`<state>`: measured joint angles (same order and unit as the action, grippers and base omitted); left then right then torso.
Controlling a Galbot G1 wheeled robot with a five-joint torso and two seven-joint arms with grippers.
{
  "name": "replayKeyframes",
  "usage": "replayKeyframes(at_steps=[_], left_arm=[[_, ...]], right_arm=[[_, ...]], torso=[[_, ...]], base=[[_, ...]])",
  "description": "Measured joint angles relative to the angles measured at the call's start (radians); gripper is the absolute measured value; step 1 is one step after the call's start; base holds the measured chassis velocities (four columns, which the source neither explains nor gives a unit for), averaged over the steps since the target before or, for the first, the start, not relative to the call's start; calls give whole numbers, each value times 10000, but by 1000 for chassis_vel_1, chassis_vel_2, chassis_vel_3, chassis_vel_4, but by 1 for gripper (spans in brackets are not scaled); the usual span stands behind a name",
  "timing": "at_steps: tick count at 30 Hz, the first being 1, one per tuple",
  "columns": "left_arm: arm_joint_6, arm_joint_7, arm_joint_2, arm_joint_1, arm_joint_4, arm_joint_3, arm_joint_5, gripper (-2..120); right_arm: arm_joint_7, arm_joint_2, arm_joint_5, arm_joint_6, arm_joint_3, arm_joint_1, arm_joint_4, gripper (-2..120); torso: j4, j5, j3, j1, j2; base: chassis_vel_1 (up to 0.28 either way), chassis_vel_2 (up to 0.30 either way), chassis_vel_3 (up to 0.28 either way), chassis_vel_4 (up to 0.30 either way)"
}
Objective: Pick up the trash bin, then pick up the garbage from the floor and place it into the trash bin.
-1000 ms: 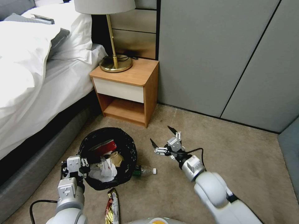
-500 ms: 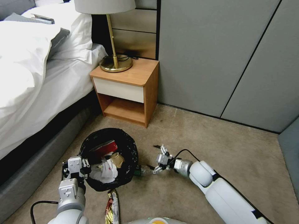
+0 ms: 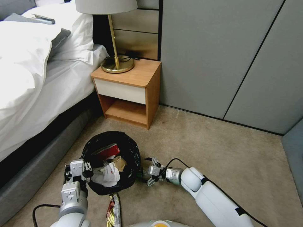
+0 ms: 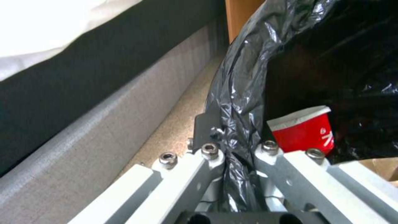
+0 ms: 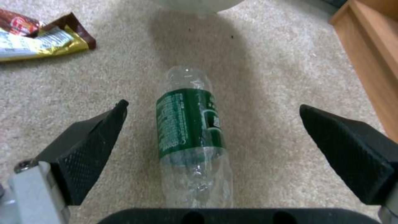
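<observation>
The trash bin point(image 3: 94, 143), lined with a crinkly black bag, stands on the floor point(image 3: 221, 157) beside the bed. It holds a red cup point(image 4: 304, 130), white tissue point(image 3: 105, 175) and tan paper point(image 3: 118, 162). My left gripper point(image 4: 238, 149) is shut on the bin's near-left rim, pinching the liner. Garbage lies on the carpet: a clear plastic bottle point(image 5: 191, 137) with a green label rests just right of the bin. My right gripper point(image 5: 213, 106) is low over it, open, with one finger on each side of the bottle. A long shiny wrapper point(image 3: 113, 209) lies in front of the bin.
A wooden nightstand point(image 3: 129, 91) with a brass lamp point(image 3: 116, 63) stands behind the bin. The bed point(image 3: 31, 78) and its grey base point(image 4: 83, 124) run along the left. Grey wall panels point(image 3: 221, 56) close the back. Open carpet stretches to the right.
My right arm has dropped and swung left from above the carpet down to the bottle beside the bin, fingers still open. The left gripper stays on the rim.
</observation>
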<state>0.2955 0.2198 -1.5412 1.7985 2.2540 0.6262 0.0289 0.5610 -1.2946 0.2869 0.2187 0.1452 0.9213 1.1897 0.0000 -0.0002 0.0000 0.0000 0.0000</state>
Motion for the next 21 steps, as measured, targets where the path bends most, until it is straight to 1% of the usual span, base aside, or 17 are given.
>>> replayKeyframes(at_steps=[7,11,21], left_arm=[[-15,1,-28,2,-78,-46,83,1],[-37,1,-25,36,-134,-55,104,1],[-77,1,-26,170,-168,-53,181,1]], right_arm=[[-66,-328,135,150,59,-174,-820,100],[-163,-459,234,287,-69,-314,-1463,100],[-212,-715,278,557,-271,-596,-2379,100]], torso=[[0,1,0,0,-1],[0,1,0,0,0],[0,1,0,1,0]], base=[[0,0,0,0],[0,0,0,0],[0,0,0,0]])
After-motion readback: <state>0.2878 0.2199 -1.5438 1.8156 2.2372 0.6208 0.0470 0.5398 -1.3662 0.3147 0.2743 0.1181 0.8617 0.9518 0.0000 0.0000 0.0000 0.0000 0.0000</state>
